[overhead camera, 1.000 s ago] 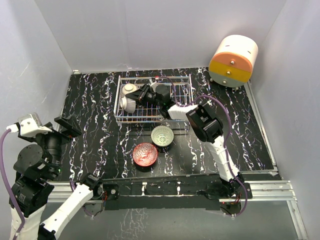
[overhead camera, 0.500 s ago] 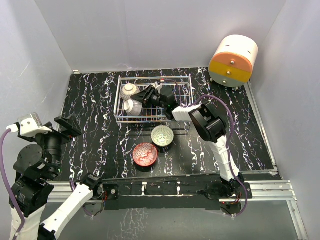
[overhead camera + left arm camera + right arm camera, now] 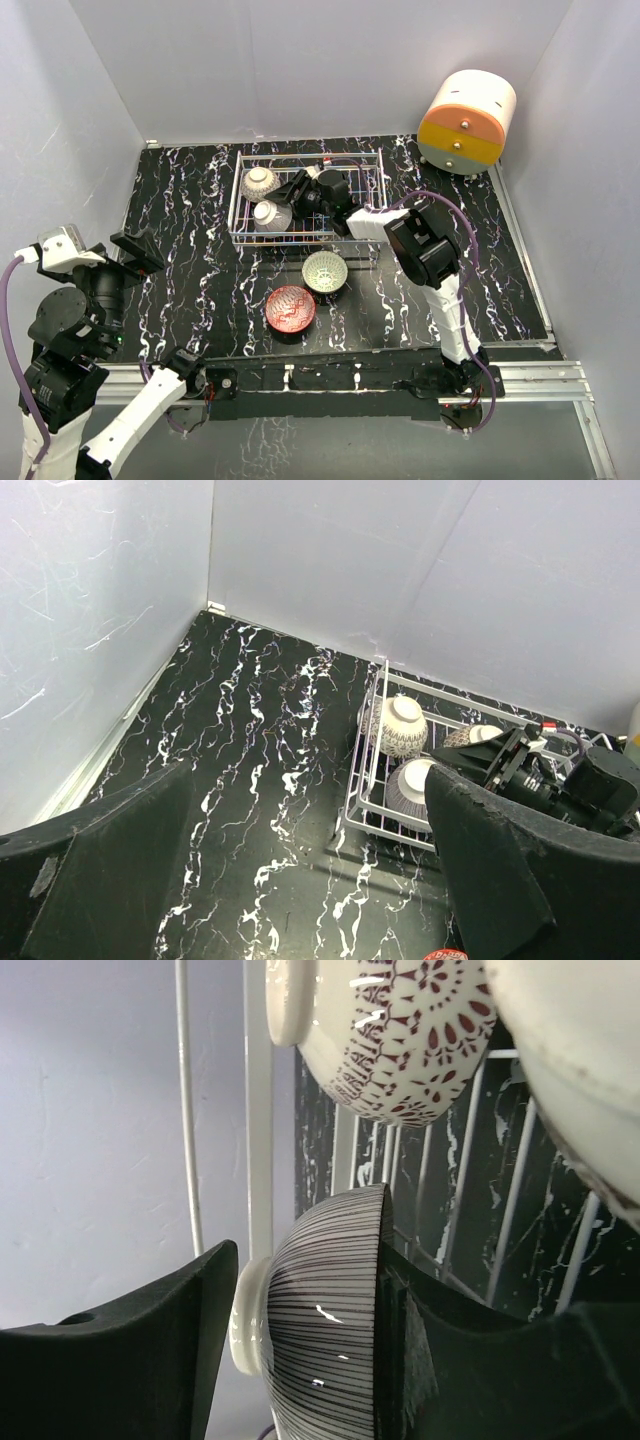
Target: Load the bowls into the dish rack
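The white wire dish rack stands at the back middle of the table. A patterned bowl rests in its left end. My right gripper reaches into the rack and is opening around a brown-and-white striped bowl, which stands on its side. In the right wrist view this bowl has one finger at its foot and the other against its rim. A third bowl shows behind that gripper. A pale green bowl and a red bowl sit on the table in front of the rack. My left gripper is open and empty at the left.
A round orange-and-cream drawer unit stands at the back right. Grey walls close the table on three sides. The rack's wires and two other bowls are close around my right fingers.
My right gripper has drawn back to the right inside the rack, and the striped bowl has shifted right with it. The left arm has not moved.
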Controlling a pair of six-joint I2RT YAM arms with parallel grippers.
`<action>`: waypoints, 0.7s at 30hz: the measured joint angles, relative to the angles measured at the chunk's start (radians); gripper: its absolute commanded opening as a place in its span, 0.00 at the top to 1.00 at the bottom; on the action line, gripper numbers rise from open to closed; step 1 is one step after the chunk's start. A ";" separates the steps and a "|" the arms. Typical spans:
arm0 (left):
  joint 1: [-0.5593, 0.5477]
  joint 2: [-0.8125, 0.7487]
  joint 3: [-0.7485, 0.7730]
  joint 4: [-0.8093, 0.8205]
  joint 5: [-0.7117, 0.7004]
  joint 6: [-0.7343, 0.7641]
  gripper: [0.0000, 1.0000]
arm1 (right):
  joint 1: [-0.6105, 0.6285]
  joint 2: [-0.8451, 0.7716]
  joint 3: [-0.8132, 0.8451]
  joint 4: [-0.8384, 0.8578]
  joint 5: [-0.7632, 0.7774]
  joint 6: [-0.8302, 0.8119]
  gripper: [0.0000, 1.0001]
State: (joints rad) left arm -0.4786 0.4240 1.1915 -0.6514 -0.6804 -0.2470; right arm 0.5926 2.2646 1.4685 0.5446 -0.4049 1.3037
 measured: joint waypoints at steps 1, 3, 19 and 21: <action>0.000 0.000 0.000 0.000 0.000 0.000 0.03 | 0.000 -0.002 0.005 -0.022 0.007 -0.017 0.44; 0.000 0.000 0.000 0.000 0.001 0.000 0.03 | 0.000 -0.003 0.016 -0.060 0.018 -0.043 0.44; 0.000 0.000 0.000 0.013 0.009 -0.002 0.03 | 0.001 -0.005 0.219 -0.493 0.153 -0.301 0.01; 0.000 0.000 0.000 0.016 0.011 -0.004 0.03 | 0.001 -0.005 0.219 -0.506 0.154 -0.312 0.01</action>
State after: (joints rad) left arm -0.4782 0.4240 1.1915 -0.6353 -0.6693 -0.2512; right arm 0.5934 2.2593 1.6871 0.0387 -0.2504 0.9916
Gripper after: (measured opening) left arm 0.970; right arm 0.965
